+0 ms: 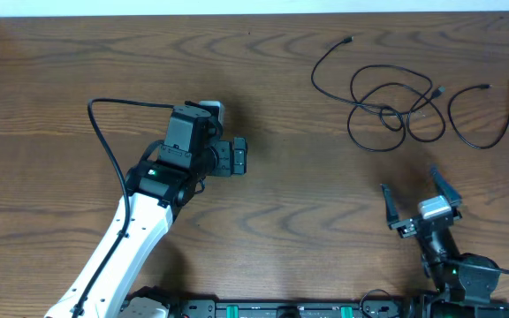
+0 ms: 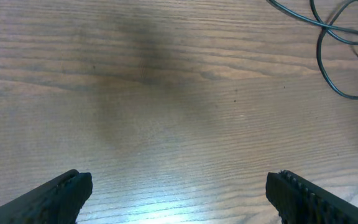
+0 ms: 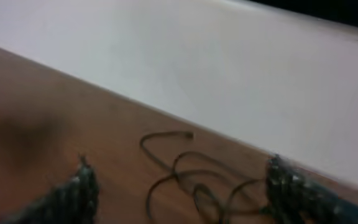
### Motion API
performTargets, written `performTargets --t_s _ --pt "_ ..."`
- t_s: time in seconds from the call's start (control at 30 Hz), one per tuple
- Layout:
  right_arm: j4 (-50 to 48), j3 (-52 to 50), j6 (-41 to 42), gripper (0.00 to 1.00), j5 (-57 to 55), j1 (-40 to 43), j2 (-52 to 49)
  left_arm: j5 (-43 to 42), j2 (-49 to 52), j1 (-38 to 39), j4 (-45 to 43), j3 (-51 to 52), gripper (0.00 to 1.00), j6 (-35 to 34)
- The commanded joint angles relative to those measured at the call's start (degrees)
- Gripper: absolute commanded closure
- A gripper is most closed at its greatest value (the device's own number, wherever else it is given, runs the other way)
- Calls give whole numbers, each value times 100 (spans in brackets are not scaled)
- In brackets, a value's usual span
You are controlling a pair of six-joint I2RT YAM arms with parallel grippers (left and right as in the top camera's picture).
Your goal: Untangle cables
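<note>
Looking down, we see the black cables (image 1: 387, 110) looped together near the table's (image 1: 281, 79) far right corner, apart from both arms; our left gripper (image 1: 239, 157) hangs spread wide over the wood, our right gripper (image 1: 414, 194) spread too, nearer the cables

Work surface: a wooden table (image 1: 325, 177) with brown, wavy grain, filling nearly the whole overhead view. Far edge: straight, bordered by a narrow white strip (image 1: 237, 7). In the right wrist view, a broad pale surface (image 3: 229, 68), blurred, lies beyond the table edge, with a dark band (image 3: 334, 12) above it at the upper right. Lighting: a soft bright sheen (image 2: 166, 202) shows on the wood in the left wrist view; a dim shadow patch (image 2: 135, 56) lies further up
</note>
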State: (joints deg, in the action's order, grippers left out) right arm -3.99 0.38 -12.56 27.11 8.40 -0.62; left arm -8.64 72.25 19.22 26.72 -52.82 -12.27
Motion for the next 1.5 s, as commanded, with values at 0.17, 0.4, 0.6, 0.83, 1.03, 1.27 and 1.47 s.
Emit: performTargets --t_s 0.17,0.4,0.6,0.83,1.03,1.27,1.47 --pt "664 -9 306 74 -61 17 -48 37 39 -17 4 -87 3 -70" --pt "669 -9 356 55 -20 15 -575 37 42 -17 4 -87 3 -70" --pt "662 -9 352 12 22 13 -1207 37 39 -17 4 -87 3 -70" --pt "616 -9 352 1 22 13 -1416 37 42 -17 4 -87 3 -70" --pt "332 -9 354 1 20 13 -1416 37 39 -17 4 -87 4 -70" --pt "577 -9 352 1 22 13 -1419 37 39 -17 4 -87 4 -70" --pt "660 -7 354 1 20 13 -1438 37 39 -17 4 -87 3 -70"
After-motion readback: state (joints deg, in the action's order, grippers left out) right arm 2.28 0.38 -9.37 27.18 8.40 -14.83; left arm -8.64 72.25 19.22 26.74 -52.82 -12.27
